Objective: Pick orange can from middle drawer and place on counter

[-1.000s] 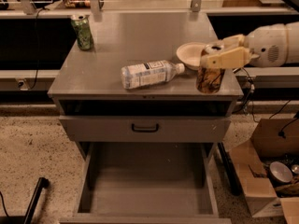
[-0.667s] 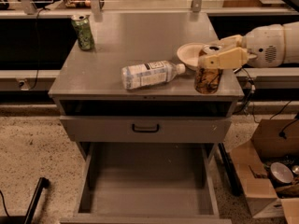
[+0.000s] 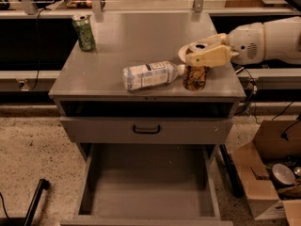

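The gripper (image 3: 197,61) reaches in from the right edge of the frame on a white arm (image 3: 268,40) and sits over the right front part of the table (image 3: 141,34). Its cream jaws are clenched on the top of the orange can (image 3: 195,79). The can is held upright a little above the table, close to the front edge. A clear plastic bottle (image 3: 148,75) lies on its side just left of the can, its cap end pointing at the can and almost touching it, so it blocks the can's left side. A pale round bowl (image 3: 187,51) sits just behind the gripper, partly hidden by it. A green can (image 3: 83,32) stands upright well apart, near the table's back left corner. Below the table top is a dark open slot, then a closed grey drawer front with a black handle (image 3: 146,129). Lower in the frame the middle drawer (image 3: 150,187) is pulled out, showing a bare grey floor. An open cardboard box (image 3: 256,173) with odds and ends stands on the speckled floor at the lower right, beside the cabinet.
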`<state>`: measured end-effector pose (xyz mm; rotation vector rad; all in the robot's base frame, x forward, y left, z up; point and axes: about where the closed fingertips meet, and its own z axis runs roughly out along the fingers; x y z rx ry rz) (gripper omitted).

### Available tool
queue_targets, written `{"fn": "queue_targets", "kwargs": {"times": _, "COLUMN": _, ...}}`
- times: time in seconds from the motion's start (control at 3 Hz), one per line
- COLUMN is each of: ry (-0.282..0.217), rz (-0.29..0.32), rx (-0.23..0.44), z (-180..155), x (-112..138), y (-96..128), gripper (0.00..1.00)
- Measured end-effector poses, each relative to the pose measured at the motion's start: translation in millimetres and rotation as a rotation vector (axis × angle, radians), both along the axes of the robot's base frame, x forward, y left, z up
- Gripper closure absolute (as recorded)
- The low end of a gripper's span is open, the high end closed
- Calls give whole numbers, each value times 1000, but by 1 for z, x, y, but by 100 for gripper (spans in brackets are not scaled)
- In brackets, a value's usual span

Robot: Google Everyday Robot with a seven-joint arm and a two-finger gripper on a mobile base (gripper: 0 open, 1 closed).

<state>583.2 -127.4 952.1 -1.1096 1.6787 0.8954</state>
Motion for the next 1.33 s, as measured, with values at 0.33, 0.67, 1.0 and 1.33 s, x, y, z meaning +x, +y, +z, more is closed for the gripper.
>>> {"fn": "queue_targets", "kwargs": {"times": 0.33, "ry": -23, "rz": -29, "rx": -41, "z": -3, "x": 13, "y": 4, "gripper": 100}}
{"fn": "queue_targets", "kwargs": {"times": 0.67, "ry": -30, "rz": -65, "rx": -49, "z": -13, "x": 24, "y": -1, "gripper": 82}}
{"fn": "queue_targets", "kwargs": {"times": 1.0, "ry": -35, "rz": -86, "rx": -27, "z": -25, "x": 31, "y": -8, "gripper": 58}}
{"fn": "queue_targets", "kwargs": {"times": 1.33, "ry": -42, "rz": -98, "rx": -11, "z": -34, "x": 38, "y": -14, "gripper": 35}}
